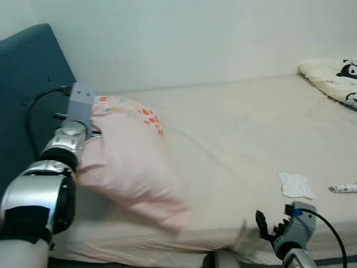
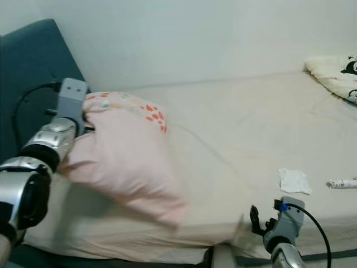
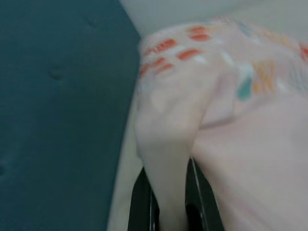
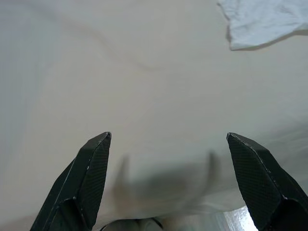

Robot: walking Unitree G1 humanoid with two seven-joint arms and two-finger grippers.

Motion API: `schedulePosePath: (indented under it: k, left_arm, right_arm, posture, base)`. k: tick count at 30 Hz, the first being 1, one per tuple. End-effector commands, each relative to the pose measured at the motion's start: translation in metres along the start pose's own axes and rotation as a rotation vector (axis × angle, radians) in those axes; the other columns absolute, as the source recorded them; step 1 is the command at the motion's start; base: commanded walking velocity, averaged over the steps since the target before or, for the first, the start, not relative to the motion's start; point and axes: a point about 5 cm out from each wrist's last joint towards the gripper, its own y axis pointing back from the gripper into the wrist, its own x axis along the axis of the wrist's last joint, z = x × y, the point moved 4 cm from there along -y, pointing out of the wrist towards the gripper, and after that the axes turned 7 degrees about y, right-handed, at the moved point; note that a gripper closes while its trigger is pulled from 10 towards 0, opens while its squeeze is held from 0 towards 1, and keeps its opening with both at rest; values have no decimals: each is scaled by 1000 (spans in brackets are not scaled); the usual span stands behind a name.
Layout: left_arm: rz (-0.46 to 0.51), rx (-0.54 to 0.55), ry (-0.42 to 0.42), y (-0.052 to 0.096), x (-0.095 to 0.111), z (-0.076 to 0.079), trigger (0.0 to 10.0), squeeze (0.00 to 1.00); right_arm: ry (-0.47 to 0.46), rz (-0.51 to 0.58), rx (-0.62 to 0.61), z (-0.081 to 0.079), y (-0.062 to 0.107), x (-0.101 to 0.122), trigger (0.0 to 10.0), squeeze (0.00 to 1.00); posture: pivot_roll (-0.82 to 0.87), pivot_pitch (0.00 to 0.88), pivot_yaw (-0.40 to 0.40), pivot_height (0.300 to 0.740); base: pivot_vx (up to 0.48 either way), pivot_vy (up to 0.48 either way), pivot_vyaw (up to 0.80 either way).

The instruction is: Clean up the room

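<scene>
Left wrist view: the left gripper [image 3: 168, 211] pinches a fold of the pink pillow [image 1: 131, 167], lifted by the headboard [image 1: 28, 95] over the bed [image 1: 234, 128]. Right gripper [image 4: 168, 180] hangs spread wide near a tissue [image 1: 295, 185].

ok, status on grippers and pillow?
Left gripper shut on pink pillow, near headboard. Right gripper open, low over bed. Tissue and tube loose.

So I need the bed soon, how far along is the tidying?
Nothing looks finished yet. In hand: the left hand is shut on the pink pillow, held by the blue headboard. Left: a white tissue and a small tube lie on the bed; the right hand hangs open near its edge.
</scene>
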Motion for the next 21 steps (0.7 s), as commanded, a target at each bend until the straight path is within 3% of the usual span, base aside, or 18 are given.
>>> schedulePosePath:
  k: [1, 3, 4, 8, 12, 13, 16, 19, 20, 21]
  left_arm:
    - [15, 126, -15, 0, 0, -36, 0, 0]
    - [8, 145, -33, 1, -5, -42, 0, 0]
    - [-9, 147, -82, 2, -17, -46, 0, 0]
    - [-22, 159, -91, 3, -27, -49, 0, 0]
    - [-67, 228, -24, 8, -49, -62, 0, 0]
    - [-67, 228, -24, 8, -49, -62, 0, 0]
    - [-112, 265, 93, 13, -72, -63, 0, 0]
    - [-126, 264, 118, 14, -78, -60, 0, 0]
    - [-143, 271, 142, 15, -86, -58, 2706, 0]
    - [-143, 271, 142, 15, -86, -58, 2706, 0]
  right_arm:
    - [-6, 15, 27, -9, -1, 4, 10000, 0]
    - [-3, 16, 31, -10, 0, 4, 10000, 0]
    - [0, 15, 37, -12, 0, 4, 10000, 0]
    - [2, 17, 41, -12, 2, 4, 10000, 0]
    - [8, 16, 46, -13, 7, 4, 10000, 0]
    - [8, 16, 46, -13, 7, 4, 10000, 0]
    - [14, 3, 51, -13, 16, -2, 10000, 0]
    - [16, -1, 53, -14, 17, -3, 10000, 0]
    - [17, -3, 55, -15, 19, -3, 10000, 0]
    - [17, -3, 55, -15, 19, -3, 10000, 0]
  posture:
    - [-195, 0, 130, 616]
    - [-196, 0, 130, 616]
    - [-203, 6, 130, 616]
    - [-217, 15, 129, 616]
    - [-224, 33, 124, 616]
    - [-224, 33, 124, 616]
    - [-237, 54, 120, 616]
    - [-244, 61, 118, 616]
    - [-251, 73, 114, 616]
    - [-251, 73, 114, 616]
  base:
    - [0, 0, 0]
    - [0, 0, 0]
    - [0, 0, 0]
    - [0, 0, 0]
    - [0, 0, 0]
    - [0, 0, 0]
    - [0, 0, 0]
    - [0, 0, 0]
    - [0, 0, 0]
    - [0, 0, 0]
